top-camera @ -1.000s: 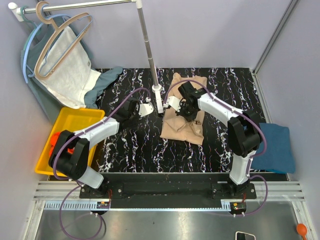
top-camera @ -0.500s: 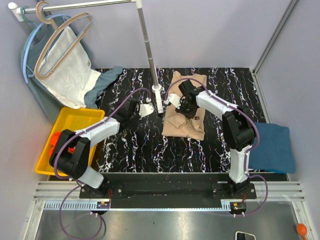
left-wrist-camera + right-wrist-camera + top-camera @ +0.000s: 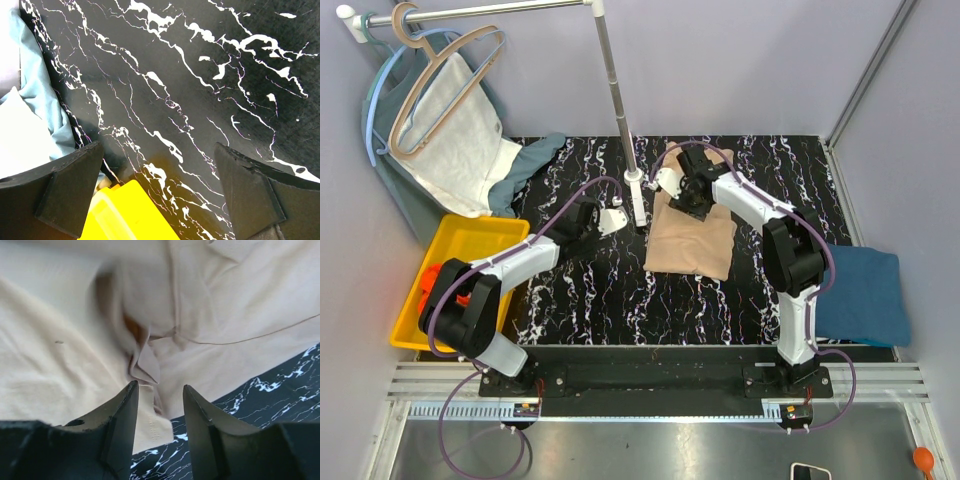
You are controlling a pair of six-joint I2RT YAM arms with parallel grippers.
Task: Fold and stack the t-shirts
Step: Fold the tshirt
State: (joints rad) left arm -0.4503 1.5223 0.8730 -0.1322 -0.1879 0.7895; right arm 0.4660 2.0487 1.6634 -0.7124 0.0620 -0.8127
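Right wrist view: the right gripper (image 3: 160, 410) stands partly spread, nothing clamped between its fingers. A puckered ridge of the beige-tan t-shirt (image 3: 60, 355) rises just ahead of the tips and trails down into the gap; whether it touches either finger I cannot tell. The shirt spreads outward from there, its hem ending on the black marbled table (image 3: 280, 405). From above, this gripper sits over the shirt's far end, near the stand pole (image 3: 620, 110). The left gripper (image 3: 160, 190) is spread wide and empty above bare table — a yellow bin (image 3: 125, 215) corner below it. The dark teal-blue t-shirt (image 3: 865, 290) lies folded at the table's right edge, well apart.
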